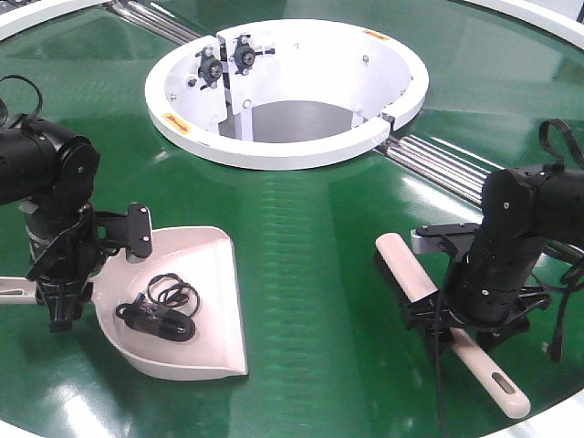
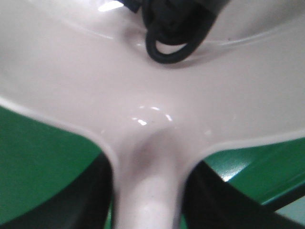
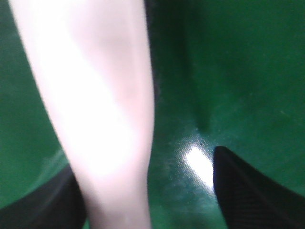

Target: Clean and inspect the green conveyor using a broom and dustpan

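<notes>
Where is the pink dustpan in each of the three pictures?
Exterior front-facing: the dustpan lies lower left on the green conveyor, a black cable inside it.
Left wrist: the dustpan fills the picture, handle neck at bottom centre, the cable at top.
Right wrist: not in it.
Shared landmark: the green conveyor.
</notes>
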Robot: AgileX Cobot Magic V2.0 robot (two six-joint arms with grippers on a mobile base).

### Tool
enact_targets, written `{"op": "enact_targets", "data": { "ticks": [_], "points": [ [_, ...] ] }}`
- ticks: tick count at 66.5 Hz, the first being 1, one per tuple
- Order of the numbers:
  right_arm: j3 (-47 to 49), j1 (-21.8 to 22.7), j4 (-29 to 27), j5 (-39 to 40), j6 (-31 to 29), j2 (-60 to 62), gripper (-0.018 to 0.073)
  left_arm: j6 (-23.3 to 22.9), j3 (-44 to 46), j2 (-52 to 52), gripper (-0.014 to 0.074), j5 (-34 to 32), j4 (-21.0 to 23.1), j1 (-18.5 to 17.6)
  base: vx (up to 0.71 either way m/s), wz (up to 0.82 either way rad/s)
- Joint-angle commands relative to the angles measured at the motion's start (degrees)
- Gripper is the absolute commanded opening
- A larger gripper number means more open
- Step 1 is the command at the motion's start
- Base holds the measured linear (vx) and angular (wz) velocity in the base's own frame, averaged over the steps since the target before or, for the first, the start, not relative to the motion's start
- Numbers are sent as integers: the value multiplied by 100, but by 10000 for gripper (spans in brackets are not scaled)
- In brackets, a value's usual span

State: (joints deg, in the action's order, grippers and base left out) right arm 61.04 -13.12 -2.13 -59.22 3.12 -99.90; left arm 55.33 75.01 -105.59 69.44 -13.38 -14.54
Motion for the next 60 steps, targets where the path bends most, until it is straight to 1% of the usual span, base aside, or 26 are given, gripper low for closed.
{"op": "enact_targets", "data": {
  "ticks": [1, 4, 10, 17, 21, 34, 52, 58, 60],
  "points": [
    [111, 41, 96, -114, 9, 304, 552, -401, 146, 330, 435, 175, 21, -38, 0, 0],
    [111, 41, 115, -115, 9, 379, 552, -473, 146, 383, 473, 175, 72, -38, 0, 0],
    [111, 41, 154, -67, 9, 592, 550, -473, 146, 499, 532, 176, 201, -38, 0, 0],
    [111, 36, 167, 54, 9, 956, 550, -473, 146, 707, 575, 182, 318, -38, 0, 0],
    [111, 36, 167, 126, 4, 1161, 550, -473, 146, 850, 580, 194, 403, -49, 0, 0],
    [111, 36, 167, 367, -17, 1989, 550, -473, 146, 1544, 580, 209, 980, -50, 0, 0],
    [111, 36, 140, 1583, -8, 3179, 550, -473, 146, 2567, 580, 126, 1380, -50, 0, 0],
    [111, 36, 162, 1742, -16, 3563, 550, -473, 146, 2822, 575, -83, 1580, -50, 0, 0],
    [111, 36, 177, 1749, -16, 3679, 550, -482, 146, 2900, 575, -130, 1712, -50, 0, 0]
  ]
}}
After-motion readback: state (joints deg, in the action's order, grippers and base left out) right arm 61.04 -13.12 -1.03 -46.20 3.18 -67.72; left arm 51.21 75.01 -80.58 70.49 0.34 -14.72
